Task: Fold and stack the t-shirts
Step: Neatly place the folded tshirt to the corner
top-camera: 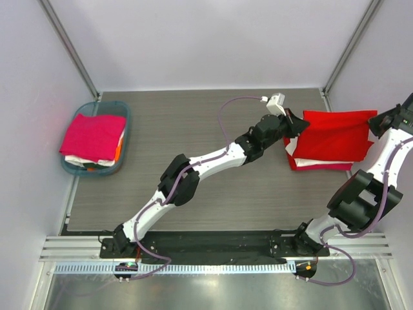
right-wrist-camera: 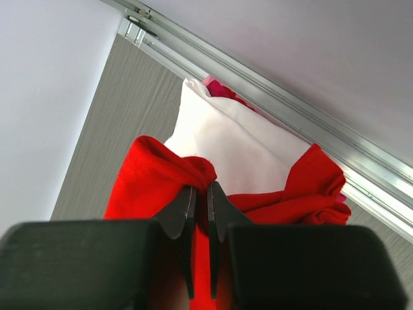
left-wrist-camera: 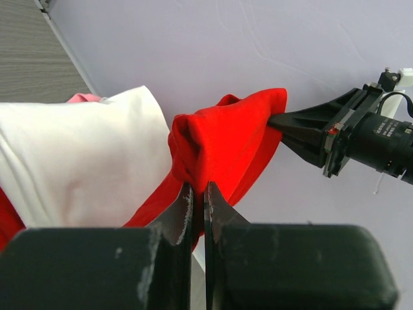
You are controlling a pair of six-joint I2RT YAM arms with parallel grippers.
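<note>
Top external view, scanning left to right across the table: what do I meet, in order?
Teal basket holding a magenta t-shirt → left gripper → red t-shirt → right gripper.

Soft matt cloth t-shirt (top-camera: 335, 132), wood-grain table (top-camera: 168, 126)

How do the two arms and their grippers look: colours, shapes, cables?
The left arm and the right arm are alike: white links between bulky black joints, each with a thin lilac cable along it. The left gripper and the right gripper have black block bodies and flat black fingers tapering to tips, scuffed pale at the edges. A small white box sits at the left wrist.
</note>
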